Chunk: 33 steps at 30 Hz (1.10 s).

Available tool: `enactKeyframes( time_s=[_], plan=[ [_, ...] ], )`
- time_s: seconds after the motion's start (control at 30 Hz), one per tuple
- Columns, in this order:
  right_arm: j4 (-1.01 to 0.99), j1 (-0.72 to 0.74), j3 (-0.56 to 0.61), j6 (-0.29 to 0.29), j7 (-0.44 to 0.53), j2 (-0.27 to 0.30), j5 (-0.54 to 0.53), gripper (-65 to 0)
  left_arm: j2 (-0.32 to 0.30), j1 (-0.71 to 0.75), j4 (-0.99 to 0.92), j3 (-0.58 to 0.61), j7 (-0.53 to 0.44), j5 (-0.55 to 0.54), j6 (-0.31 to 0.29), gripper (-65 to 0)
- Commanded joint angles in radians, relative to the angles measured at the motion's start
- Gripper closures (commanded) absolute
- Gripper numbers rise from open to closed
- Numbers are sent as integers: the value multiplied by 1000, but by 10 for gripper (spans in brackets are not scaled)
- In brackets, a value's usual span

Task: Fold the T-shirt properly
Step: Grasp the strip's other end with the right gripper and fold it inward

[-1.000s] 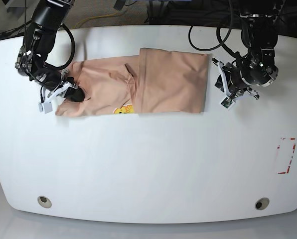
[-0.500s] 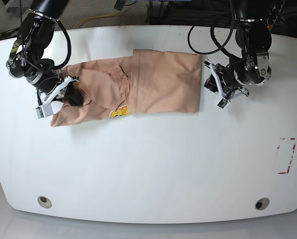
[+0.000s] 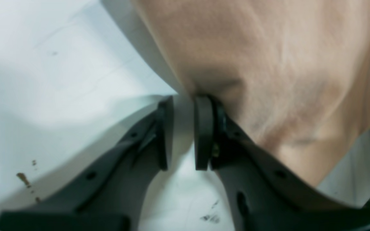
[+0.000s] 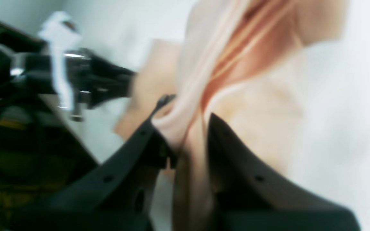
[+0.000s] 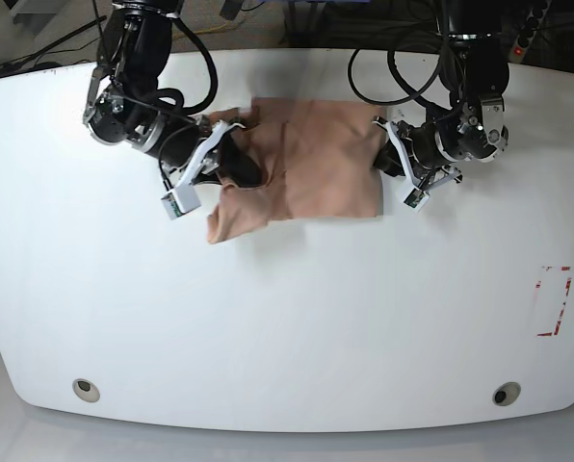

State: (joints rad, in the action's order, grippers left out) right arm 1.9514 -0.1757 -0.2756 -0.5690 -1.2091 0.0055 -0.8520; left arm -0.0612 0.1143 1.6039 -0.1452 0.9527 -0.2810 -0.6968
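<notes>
The salmon-pink cotton T-shirt (image 5: pixel 306 173) lay bunched and partly folded toward the back of the white tabletop (image 5: pixel 287 318), between the two arms. The right gripper (image 4: pixel 188 141) had its black fingers (image 4: pixel 236 160) pinched on a gathered fold of the cloth, which ran up between them. The left gripper (image 3: pixel 183 131) sat at the shirt's edge, its fingers (image 3: pixel 202 131) a narrow slit apart with only tabletop showing in the gap; the fabric pressed against the outer side of one finger, not held between them.
</notes>
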Motion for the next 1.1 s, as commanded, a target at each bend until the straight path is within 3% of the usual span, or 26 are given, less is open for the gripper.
enactKeyframes(
  time_s=[0.0,0.23,0.47,0.6,0.73,1.07],
  plan=[
    [15,17,20,-6,36,-34,-17,0,-4,0,3,2,32,16,-1,-93],
    [16,52,80,-6,76,-60,185,0,-4,3,3,2,30,16,-1,-93],
    [16,66,120,-6,76,-62,202,0,-4,5,3,2,28,15,-1,-93],
    [16,63,163,-6,79,-63,204,-52,-4,5,3,2,28,15,-1,-93],
    [12,64,195,-4,125,-63,207,-54,-4,5,2,2,28,12,-1,-93],
    [-77,104,232,-4,140,-83,293,-75,-4,11,2,2,27,12,-1,-93]
  ],
)
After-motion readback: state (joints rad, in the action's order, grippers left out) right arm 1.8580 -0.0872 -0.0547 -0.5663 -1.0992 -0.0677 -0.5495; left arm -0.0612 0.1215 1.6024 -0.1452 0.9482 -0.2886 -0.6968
